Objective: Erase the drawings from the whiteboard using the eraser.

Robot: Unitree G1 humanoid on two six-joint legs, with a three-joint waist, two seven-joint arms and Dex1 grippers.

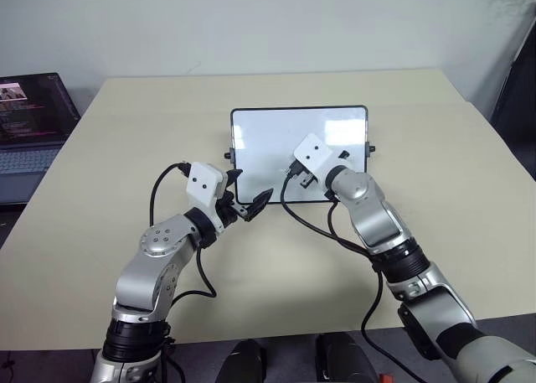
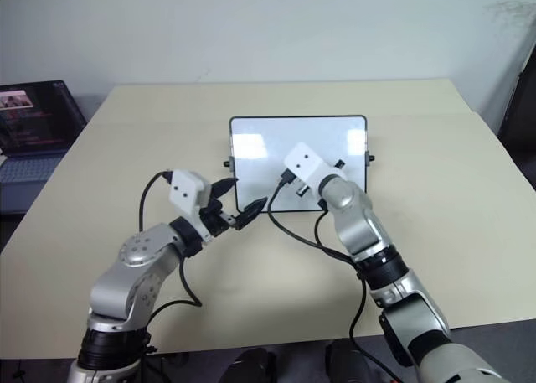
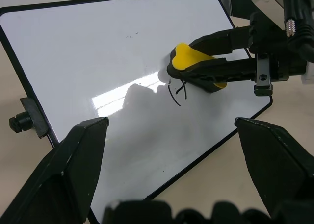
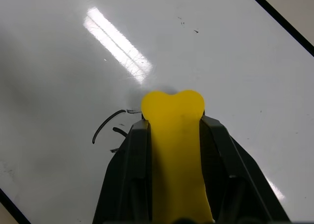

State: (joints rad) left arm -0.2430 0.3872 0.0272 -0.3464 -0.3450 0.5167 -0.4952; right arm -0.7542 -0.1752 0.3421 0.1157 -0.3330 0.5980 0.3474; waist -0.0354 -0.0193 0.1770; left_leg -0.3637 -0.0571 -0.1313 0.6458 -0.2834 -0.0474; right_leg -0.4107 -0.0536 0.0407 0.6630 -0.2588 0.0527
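In the left eye view the whiteboard [image 1: 276, 127] stood propped on the beige table [image 1: 126, 148], tilted back, with small black knobs at its sides. The right pincer [image 1: 306, 180] reached in against the lower middle of the board face, its white wrist block covering whatever it held. The left pincer [image 1: 248, 200] hung just off the board's lower left corner, its two black fingers spread wide and empty, with the board frame just ahead of their tips. A laptop [image 1: 29, 123] sat well off to the left of that pincer, beyond the table edge.

The right eye view gave the same layout: the left pincer [image 2: 239, 207] splayed beside the board's lower left corner, the right arm crossing in front of the board's lower half.

From the left wrist view, the left fingers [image 3: 64, 170] stood far apart with the white board surface between them. Ahead of them the right pincer [image 3: 216, 55] pinched the eraser [image 3: 189, 57], its yellow top facing out and its black underside pressed to the board. The drawings [image 3: 176, 92], a few thin black strokes, lay just beside the eraser's rounded end, touching its edge.

In the right wrist view the right fingers [image 4: 130, 175] clamped the yellow eraser [image 4: 174, 136] from both sides, its notched tip flat on the board [image 4: 235, 62]. The remaining strokes [image 4: 108, 126] curved just off the tip, beside one finger. Faint specks marked the board farther ahead.
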